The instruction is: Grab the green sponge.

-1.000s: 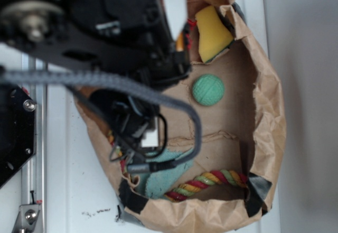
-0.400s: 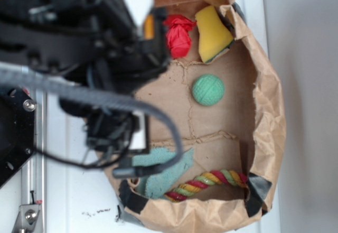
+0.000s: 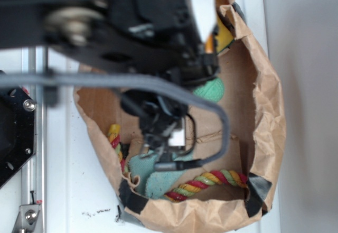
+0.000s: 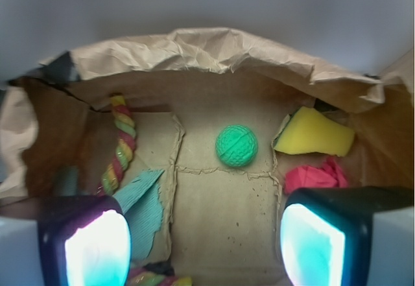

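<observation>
Green sponge (image 4: 237, 146), round and ribbed, resting alone on the brown paper floor of the crumpled paper bag (image 4: 214, 52), straight ahead of the claw (image 4: 204, 240) and centred between its two fingers (image 4: 97, 247) in the wrist view. Clear of the fingers, with bare paper all around it. In the exterior view, mostly hidden behind the black arm, only a mint-green edge (image 3: 211, 89) peeking out beside the wrist.

Claw released: fingers spread wide, one at each lower corner of the wrist view, nothing between them, poised above the bag floor short of the sponge.

Ahead and to the right of the claw, a yellow wedge sponge (image 4: 316, 133) lying near the bag wall, apart from the green one. Just nearer than that, close to the right finger, a crumpled red cloth (image 4: 316, 174). To the left, a teal ragged cloth (image 4: 144, 198) lying flat beside the left finger, its edge reaching toward the fold line in the paper. Further left, a multicoloured twisted rope (image 4: 120, 146) in red, yellow and green running along the bag's side; seen too in the exterior view (image 3: 208, 183) curving along the bag's lower edge beside the teal cloth (image 3: 150, 172).

Bag standing open on a white table (image 3: 79, 201), dark tape at its corners.
</observation>
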You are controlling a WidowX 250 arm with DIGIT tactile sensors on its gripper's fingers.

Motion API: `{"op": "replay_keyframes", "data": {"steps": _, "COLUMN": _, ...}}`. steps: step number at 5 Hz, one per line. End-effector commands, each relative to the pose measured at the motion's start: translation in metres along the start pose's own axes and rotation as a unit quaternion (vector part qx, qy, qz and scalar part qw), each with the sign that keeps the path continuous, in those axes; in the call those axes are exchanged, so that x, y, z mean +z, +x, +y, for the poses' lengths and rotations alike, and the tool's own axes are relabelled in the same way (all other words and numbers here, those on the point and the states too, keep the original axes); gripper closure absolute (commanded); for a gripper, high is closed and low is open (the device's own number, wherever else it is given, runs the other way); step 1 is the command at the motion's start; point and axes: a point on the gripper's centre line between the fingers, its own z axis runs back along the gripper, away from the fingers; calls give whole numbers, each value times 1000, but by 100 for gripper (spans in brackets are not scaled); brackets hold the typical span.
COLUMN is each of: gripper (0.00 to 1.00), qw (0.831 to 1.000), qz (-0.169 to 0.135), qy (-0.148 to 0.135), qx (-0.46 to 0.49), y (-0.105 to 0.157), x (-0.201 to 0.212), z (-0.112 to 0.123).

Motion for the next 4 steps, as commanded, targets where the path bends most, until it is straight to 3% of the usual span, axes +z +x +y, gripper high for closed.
{"op": "replay_keyframes", "data": {"steps": 1, "gripper": 0, "qw": 1000, "qz": 8, "qy": 3, "qx": 1, "y": 4, "x": -35, "z": 12}}
{"op": "replay_keyframes", "data": {"steps": 4, "gripper": 0, "qw": 1000, "qz": 20, "qy": 8, "qx": -1, "y": 0, "x": -48, "z": 19}}
